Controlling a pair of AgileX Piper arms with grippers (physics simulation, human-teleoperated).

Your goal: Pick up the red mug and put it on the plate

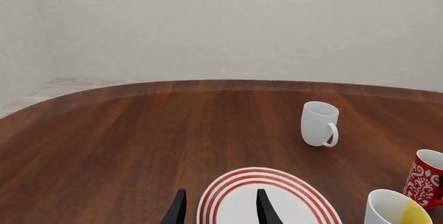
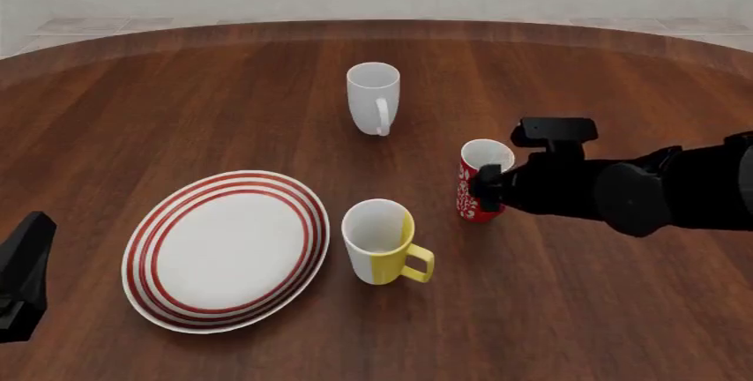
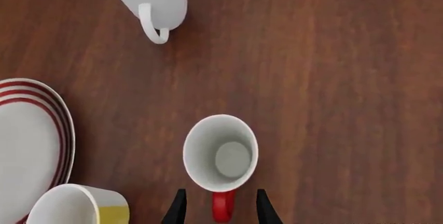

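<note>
The red mug stands upright on the desk, right of the yellow-and-white mug and nearer than the plain white mug. Its red handle lies between the spread fingers of the right hand, which are not closed on it. The plate lies well to the left, bare. The left hand is off to the left of the plate, fingers parted and holding nothing.

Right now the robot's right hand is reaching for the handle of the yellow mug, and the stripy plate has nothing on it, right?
Not quite. The right gripper is at the handle of the red mug, not the yellow-and-white mug; the right wrist view shows the red handle between its fingers. The plate is indeed bare.
</note>
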